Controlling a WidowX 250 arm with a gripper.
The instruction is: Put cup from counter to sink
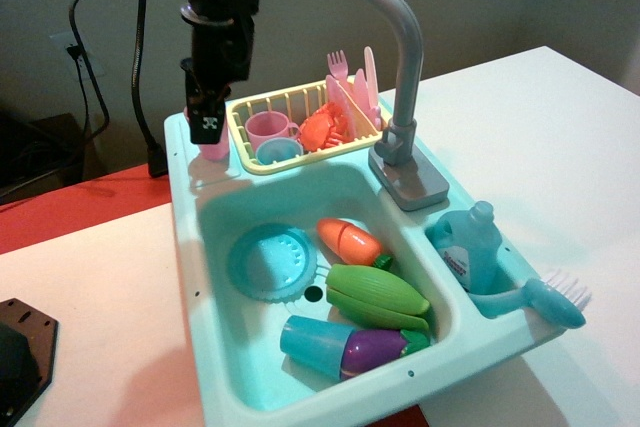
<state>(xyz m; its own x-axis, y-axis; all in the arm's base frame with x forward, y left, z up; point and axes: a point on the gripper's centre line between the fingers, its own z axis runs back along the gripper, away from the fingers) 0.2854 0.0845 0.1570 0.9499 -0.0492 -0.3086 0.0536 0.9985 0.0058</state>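
the black tool (208,127) sits low over the small pale-pink translucent plastic cup (214,147) on the ribbed light-teal counter (205,169), grip state cannot be told; grasp step in hand, next calling for a lift and carry to the deep light-teal basin sink (215,222).

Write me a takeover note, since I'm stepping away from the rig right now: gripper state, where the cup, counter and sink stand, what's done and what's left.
Gripper: down at the cup on the counter; fingers hide the grip, so closure can't be told.
Cup: upright on the back-left ledge, beside the yellow dish rack.
Sink: holds a strainer plate, toy vegetables and a blue tumbler; no pink cup.
Done: approach.
Left: confirm grasp, lift, carry into the basin, release.
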